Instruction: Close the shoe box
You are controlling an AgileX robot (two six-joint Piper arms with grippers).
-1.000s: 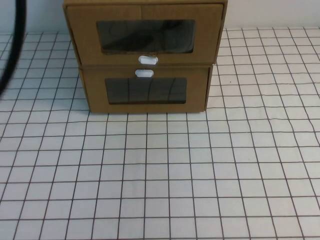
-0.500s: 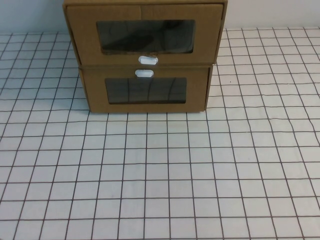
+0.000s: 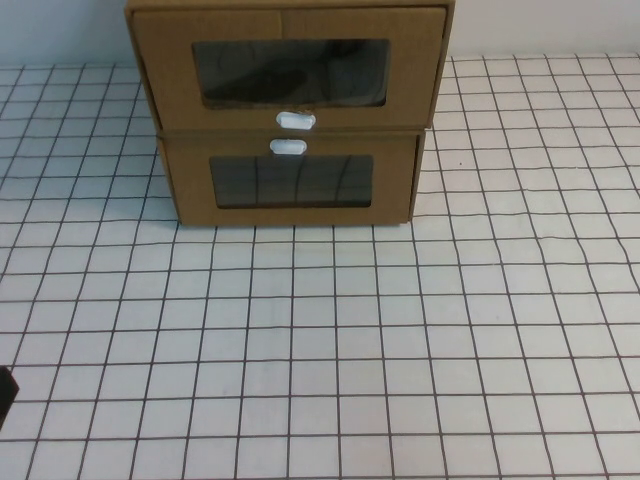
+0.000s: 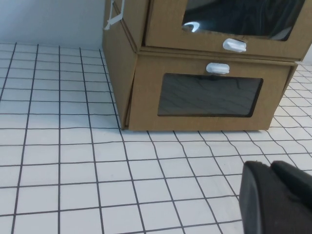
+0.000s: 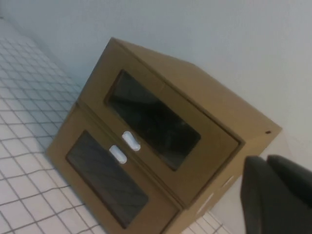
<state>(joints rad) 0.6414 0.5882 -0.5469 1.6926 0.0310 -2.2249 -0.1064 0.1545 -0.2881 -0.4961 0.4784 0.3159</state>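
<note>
The shoe box (image 3: 290, 72) is the upper of two stacked brown cardboard boxes at the table's far middle. It has a clear window with a white pull tab (image 3: 296, 120) below it. Its drawer front stands slightly forward of the box beneath. In the left wrist view the shoe box (image 4: 219, 24) lies well ahead of my left gripper (image 4: 269, 165), which is shut on nothing low over the table. My right gripper (image 5: 265, 160) is shut and empty, off to the right of the shoe box (image 5: 156, 112). It is out of the high view.
The matching lower box (image 3: 290, 180) has its white tab (image 3: 288, 147) above its window. A white gridded table (image 3: 330, 330) stretches in front of the stack. A dark bit of the left arm (image 3: 4, 395) shows at the lower left edge. A pale wall stands behind.
A black cable at the high view's left edge a second ago is gone. A dark piece of the left arm has appeared at the lower left edge. The boxes have not moved.
</note>
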